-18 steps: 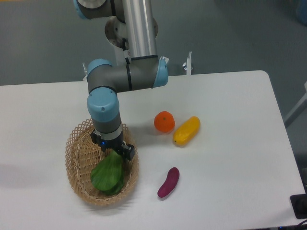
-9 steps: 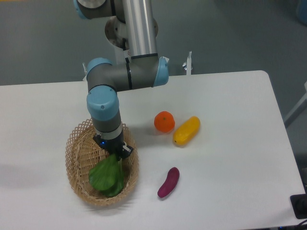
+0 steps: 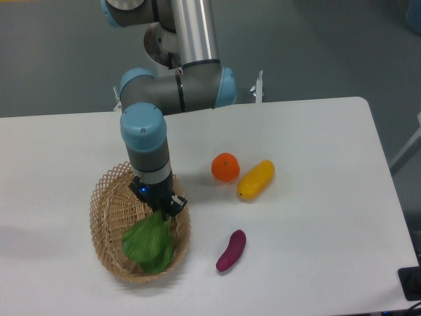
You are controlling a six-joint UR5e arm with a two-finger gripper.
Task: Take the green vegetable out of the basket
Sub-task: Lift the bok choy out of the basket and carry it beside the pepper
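Note:
The green vegetable (image 3: 148, 242) is a leafy bok choy hanging over the tan woven basket (image 3: 106, 217) at the table's front left. My gripper (image 3: 161, 209) points straight down and is shut on the vegetable's upper stalk end. The leaves dangle below the fingers, slightly blurred, and look raised off the basket floor. The stalk itself is hidden by the fingers.
An orange (image 3: 225, 167) and a yellow mango-like fruit (image 3: 256, 179) lie right of the basket. A small purple eggplant piece (image 3: 231, 250) rests nearer the front edge. The arm's elbow (image 3: 174, 92) stands above the basket's far side.
The gripper, holding the green vegetable, has risen a little and shifted slightly right; the leaves have lifted off the basket floor and now hang beneath the fingers.

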